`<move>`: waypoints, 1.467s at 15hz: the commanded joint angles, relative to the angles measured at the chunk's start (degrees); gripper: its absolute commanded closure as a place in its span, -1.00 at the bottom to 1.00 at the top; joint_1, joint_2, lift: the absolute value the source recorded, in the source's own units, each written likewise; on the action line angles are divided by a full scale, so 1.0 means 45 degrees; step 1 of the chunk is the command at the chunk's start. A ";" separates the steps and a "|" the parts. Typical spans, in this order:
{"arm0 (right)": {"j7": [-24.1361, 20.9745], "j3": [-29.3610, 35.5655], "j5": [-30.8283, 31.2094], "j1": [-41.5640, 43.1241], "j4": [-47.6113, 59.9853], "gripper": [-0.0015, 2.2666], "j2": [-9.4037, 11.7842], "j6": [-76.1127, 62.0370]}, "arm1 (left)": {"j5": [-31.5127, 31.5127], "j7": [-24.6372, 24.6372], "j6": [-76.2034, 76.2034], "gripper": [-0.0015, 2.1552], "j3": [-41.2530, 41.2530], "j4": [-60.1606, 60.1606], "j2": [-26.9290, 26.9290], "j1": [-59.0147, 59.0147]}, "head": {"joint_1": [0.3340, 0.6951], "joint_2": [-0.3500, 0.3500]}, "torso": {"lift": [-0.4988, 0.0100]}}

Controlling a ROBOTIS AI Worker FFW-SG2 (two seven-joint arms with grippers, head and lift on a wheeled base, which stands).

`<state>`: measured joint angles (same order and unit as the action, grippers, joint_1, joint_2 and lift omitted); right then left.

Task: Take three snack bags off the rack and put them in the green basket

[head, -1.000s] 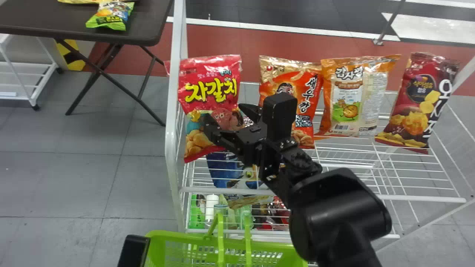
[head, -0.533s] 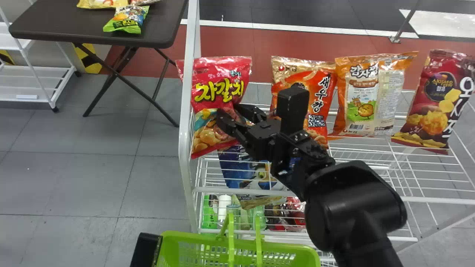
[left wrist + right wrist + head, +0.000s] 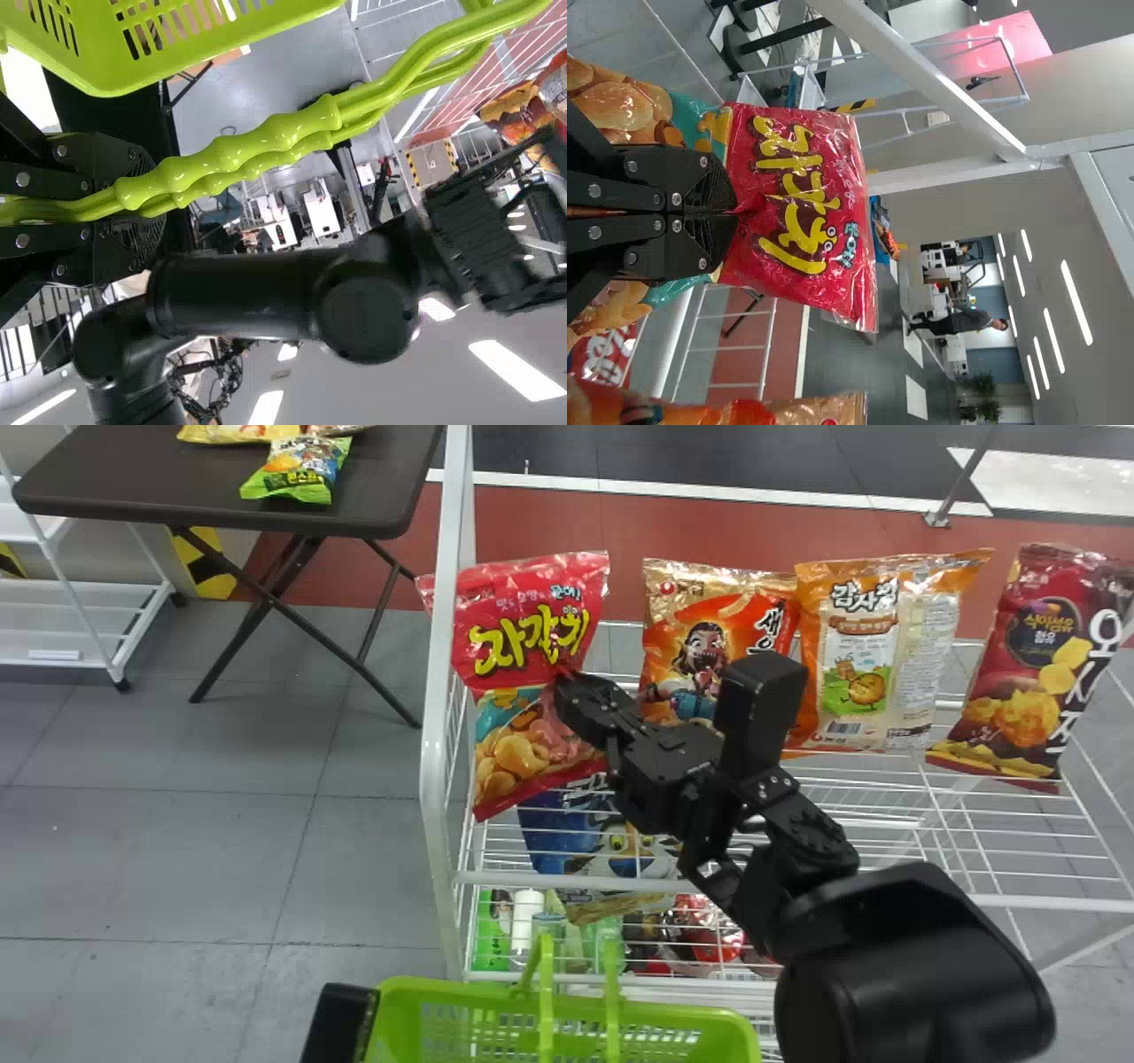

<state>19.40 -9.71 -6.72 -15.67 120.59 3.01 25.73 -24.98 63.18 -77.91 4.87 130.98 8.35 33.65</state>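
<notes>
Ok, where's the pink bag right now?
The pink bag is pinched in the right hand, beside the rack's left post in the head view, left of the gold-topped bag.

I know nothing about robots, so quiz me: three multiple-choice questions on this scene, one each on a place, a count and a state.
1. Where is the green basket?
A: on the folding table
B: before the white rack
C: on the rack's top shelf

2. How many snack bags line up right of the bright red bag?
A: three
B: one
C: six

3. The right gripper is:
A: wide open
B: gripping the basket
C: shut on the bright red bag

Answers:
1 B: its rim lies nearer the robot.
2 A: orange-red, orange-and-cream, maroon.
3 C: its fingers pinch the wrapper.
</notes>
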 commanded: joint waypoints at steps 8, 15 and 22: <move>0.1606 0.4287 -0.0733 -0.5228 0.6698 0.98 0.0229 0.3571 | 0.0083 -0.0387 0.0095 0.62 0.0050 -0.0024 -0.0156 -0.0233 | 1.00 -0.99 | 0.87; 0.3442 0.7294 -0.1046 -0.5756 0.8593 0.98 0.0034 1.1853 | 0.0005 -0.0387 0.0290 0.62 -0.0321 0.0073 -0.0371 -0.0369 | 1.00 -1.00 | 0.87; 0.4770 0.5830 -0.1612 -0.5892 0.8300 0.98 0.0249 1.4301 | -0.0171 -0.0211 0.0212 0.63 -0.0478 0.0288 -0.0351 -0.0350 | 1.00 -1.00 | 0.87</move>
<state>40.65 18.49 -13.91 -42.05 158.39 3.82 89.85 -25.59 62.19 -76.80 2.89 132.11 6.74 31.94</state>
